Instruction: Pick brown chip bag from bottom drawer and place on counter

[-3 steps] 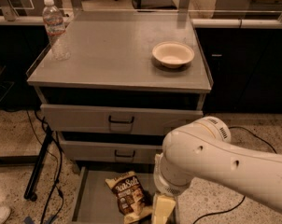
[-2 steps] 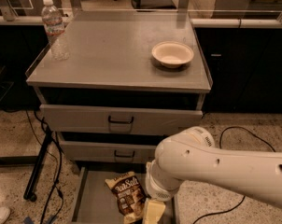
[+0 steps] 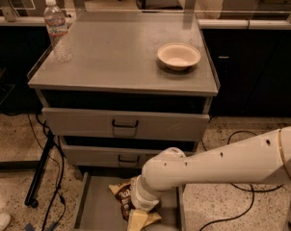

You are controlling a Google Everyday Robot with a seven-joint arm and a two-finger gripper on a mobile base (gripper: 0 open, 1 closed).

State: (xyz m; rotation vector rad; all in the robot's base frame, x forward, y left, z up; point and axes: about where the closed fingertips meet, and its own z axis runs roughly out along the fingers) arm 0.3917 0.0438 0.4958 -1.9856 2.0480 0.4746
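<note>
The brown chip bag (image 3: 120, 194) lies in the open bottom drawer (image 3: 94, 207), near its middle; only its left part shows, since my white arm covers the rest. My gripper (image 3: 139, 219) is down in the drawer at the bag's near right edge, right against it. Whether it holds the bag cannot be made out. The grey counter (image 3: 117, 52) is the cabinet's top, above the two closed drawers with black handles.
A tan bowl (image 3: 178, 56) sits on the counter's right side and a clear water bottle (image 3: 57, 30) stands at its left edge. Black cables (image 3: 53, 177) and a stand leg lie on the floor left of the cabinet. Dark cabinets stand behind.
My arm has swung left and lower over the drawer, now covering more of the chip bag. The bag, bowl and bottle have not moved.
</note>
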